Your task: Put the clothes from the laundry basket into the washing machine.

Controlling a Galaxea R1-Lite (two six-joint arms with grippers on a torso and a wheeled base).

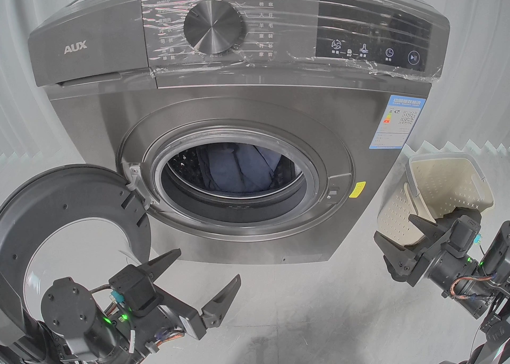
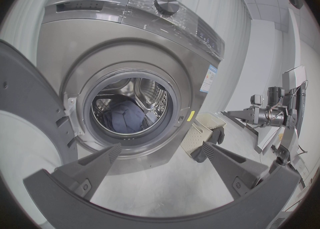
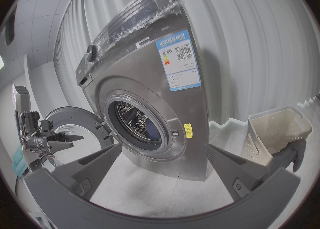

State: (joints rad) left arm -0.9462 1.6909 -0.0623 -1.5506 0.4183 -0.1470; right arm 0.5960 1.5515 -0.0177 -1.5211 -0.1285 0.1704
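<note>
The grey washing machine (image 1: 239, 115) stands in front of me with its round door (image 1: 69, 221) swung open to the left. Blue clothes (image 1: 239, 168) lie inside the drum; the left wrist view shows the same blue clothes (image 2: 124, 116). A cream laundry basket (image 1: 441, 195) sits on the floor to the machine's right, and a dark garment (image 3: 289, 154) hangs over its front rim. My left gripper (image 1: 204, 275) is open and empty, low in front of the door. My right gripper (image 1: 409, 240) is open and empty, just in front of the basket.
White curtains (image 3: 250, 39) hang behind the machine. Bare grey floor (image 1: 319, 301) lies between my two arms. The open door takes up the space at lower left.
</note>
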